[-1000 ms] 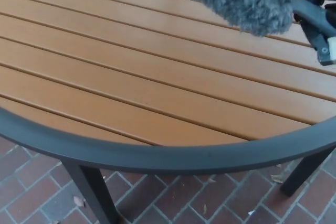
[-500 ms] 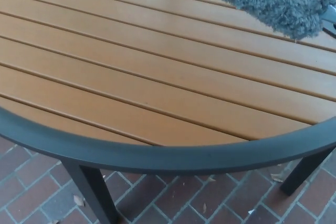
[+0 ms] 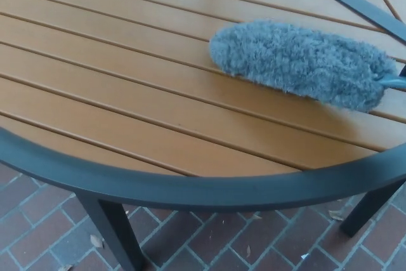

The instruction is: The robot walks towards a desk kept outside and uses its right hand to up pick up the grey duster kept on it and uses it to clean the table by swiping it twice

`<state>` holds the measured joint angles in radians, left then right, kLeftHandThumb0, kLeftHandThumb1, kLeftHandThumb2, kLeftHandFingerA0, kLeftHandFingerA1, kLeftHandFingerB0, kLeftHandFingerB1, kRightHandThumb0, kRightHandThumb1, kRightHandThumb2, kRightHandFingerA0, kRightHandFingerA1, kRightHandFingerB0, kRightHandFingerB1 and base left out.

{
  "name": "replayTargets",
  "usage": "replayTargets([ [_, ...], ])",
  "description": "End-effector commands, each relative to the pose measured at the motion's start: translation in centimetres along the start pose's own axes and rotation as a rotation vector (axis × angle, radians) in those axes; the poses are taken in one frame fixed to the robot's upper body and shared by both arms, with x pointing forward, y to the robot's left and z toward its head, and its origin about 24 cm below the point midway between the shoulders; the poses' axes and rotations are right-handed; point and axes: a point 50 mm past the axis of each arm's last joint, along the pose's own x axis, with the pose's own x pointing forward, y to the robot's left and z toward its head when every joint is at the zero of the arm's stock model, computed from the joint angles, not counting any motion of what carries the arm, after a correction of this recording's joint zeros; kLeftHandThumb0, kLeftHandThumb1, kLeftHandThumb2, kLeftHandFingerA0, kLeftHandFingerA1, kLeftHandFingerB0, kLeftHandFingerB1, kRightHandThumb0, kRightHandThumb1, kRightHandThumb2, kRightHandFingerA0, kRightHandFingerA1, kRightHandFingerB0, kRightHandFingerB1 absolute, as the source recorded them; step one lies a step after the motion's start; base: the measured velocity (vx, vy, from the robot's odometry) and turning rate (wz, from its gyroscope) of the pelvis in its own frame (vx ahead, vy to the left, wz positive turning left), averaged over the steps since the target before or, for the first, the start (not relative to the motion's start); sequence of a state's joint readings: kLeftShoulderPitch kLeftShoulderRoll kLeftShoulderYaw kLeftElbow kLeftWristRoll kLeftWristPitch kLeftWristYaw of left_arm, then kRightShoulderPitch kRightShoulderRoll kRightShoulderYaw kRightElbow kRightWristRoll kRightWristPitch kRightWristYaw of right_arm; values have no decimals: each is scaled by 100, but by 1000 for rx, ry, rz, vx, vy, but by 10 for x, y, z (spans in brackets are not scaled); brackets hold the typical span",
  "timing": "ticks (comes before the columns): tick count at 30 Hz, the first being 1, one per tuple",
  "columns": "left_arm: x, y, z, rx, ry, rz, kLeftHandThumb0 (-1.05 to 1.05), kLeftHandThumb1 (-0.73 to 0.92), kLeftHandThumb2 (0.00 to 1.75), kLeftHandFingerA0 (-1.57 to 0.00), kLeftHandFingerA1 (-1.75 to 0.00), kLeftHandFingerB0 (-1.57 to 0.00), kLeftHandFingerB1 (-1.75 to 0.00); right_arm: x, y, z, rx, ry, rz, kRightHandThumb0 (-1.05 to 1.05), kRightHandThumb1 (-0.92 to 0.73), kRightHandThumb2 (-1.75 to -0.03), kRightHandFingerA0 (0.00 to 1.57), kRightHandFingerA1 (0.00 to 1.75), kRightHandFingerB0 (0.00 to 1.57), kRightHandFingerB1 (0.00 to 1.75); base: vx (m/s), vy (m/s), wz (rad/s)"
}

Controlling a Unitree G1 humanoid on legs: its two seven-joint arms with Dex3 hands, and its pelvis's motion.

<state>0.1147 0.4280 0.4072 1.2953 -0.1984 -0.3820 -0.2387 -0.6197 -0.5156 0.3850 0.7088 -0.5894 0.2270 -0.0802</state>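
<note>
The duster [image 3: 303, 63] lies flat along the table [image 3: 127, 87], out toward 2 o'clock from the middle of my view, its fluffy head running from about the centre to the right edge. I judge it sits this low and this flat so the whole length of the fibres presses on the slats; a swipe only cleans where the pile touches the wood. Its handle [image 3: 394, 82] pokes out at 3 o'clock and leaves the picture at once, so my right hand is out of sight and I cannot say how it grips, or whether it grips at all. My left hand does not show either.

The head is a long, rounded oval of grey, curly, woolly pile, soft and shaggy, thicker in the middle and tapering at the handle end. The handle stub looks smooth and pale grey-blue. The tabletop is orange-brown slats with a matte, slightly grained face, parted by narrow dark grooves that run from 9 toward 4 o'clock; dust could lodge in those. A dark grey rounded rim [image 3: 190, 188] curves across at 6 o'clock, metal by the look of it. Below it, red brick paving [image 3: 216, 239] and the legs.
</note>
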Motion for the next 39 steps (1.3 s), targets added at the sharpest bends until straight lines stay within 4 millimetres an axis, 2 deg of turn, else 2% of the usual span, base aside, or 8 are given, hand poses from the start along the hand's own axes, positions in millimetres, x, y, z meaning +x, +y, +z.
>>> replayTargets([
  [1,1,0,-2,-13,28,4,-9,63,58,-79,-52,-70,-50,-8,27,8,-130,-60,-40,-29,-76,-74,91,164,79,118,0,0,0],
  [18,0,3,1,9,-3,-5,-11,64,58,-77,-51,-70,-50,-46,79,29,-177,-291,84,-29,-74,-74,94,153,85,94,0,0,0],
  [19,0,3,1,3,2,-2,-11,65,59,-77,-52,-69,-49,-62,84,30,-143,-353,130,-26,-72,-80,90,167,77,129,0,0,0],
  [20,1,3,2,-6,8,2,-11,65,59,-77,-52,-69,-49,-85,87,32,-103,-435,190,-26,-72,-80,90,167,77,129,0,0,0],
  [21,1,3,2,-6,6,2,-10,65,59,-76,-52,-70,-50,-96,87,35,-80,-477,209,-26,-66,-92,90,174,76,158,0,0,0],
  [28,2,5,4,-10,15,15,-11,64,58,-78,-50,-69,-49,-142,68,50,-13,-699,224,-19,-64,-103,105,175,73,146,0,0,1],
  [29,2,4,4,-7,13,15,-11,64,58,-78,-50,-70,-49,-149,62,53,12,-739,221,-23,-56,-103,87,175,70,151,0,0,0],
  [39,2,4,5,-7,4,15,-9,64,58,-75,-51,-70,-50,-172,37,61,72,-843,231,-20,-51,-111,86,175,71,156,0,0,0],
])
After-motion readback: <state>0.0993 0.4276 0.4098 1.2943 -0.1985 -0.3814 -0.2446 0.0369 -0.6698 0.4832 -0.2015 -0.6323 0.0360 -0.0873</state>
